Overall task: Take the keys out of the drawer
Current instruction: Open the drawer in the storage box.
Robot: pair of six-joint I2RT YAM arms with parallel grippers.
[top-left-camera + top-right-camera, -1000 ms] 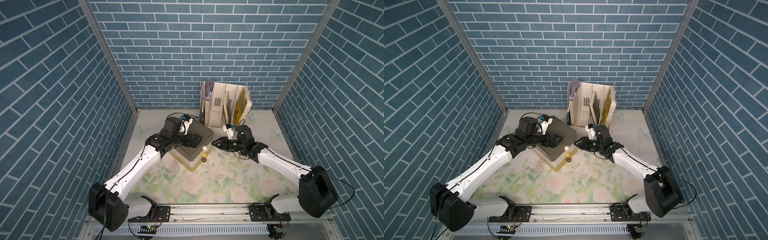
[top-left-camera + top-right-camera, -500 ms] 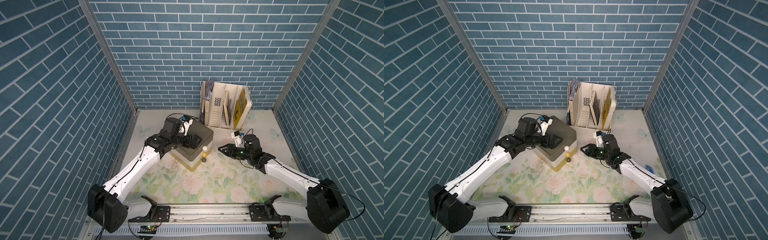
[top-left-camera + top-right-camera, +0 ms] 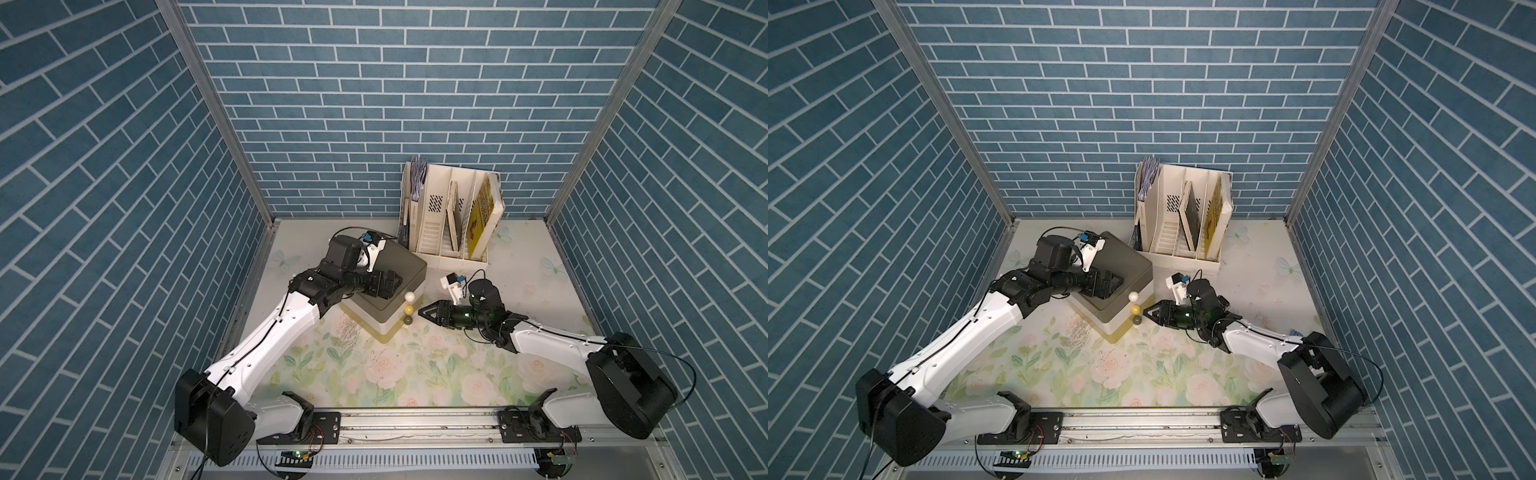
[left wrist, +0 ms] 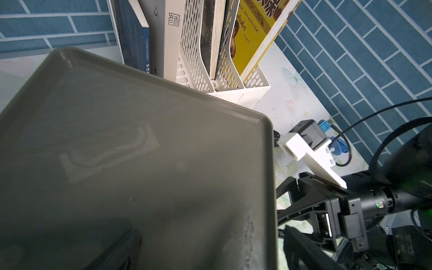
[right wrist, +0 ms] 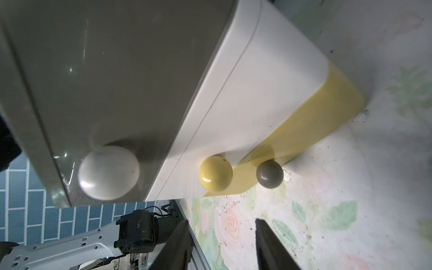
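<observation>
- The right claw (image 5: 222, 222) stands about half open and empty, its tips just short of the yellow knob on the white middle drawer.
- Just beyond it, all three drawers of the small drawer cabinet (image 3: 401, 266) are shut. The white knob (image 5: 108, 172) sits higher, the grey knob lower.
- No keys show. I judge they lie inside, so the opening and lifting out are all left to do.
- The left claw (image 3: 388, 284) is held above the cabinet top, fully open.
- Behind the right claw a small blue thing (image 4: 340, 146) lies on the table (image 3: 415, 374). It may be a key tag, but it is too unclear to say.
- Farthest off, the file holder (image 4: 174, 46) bears a boxed two-character logo. A navy book spine (image 4: 146, 53) carries Chinese print, with "梦溪" legible.
</observation>
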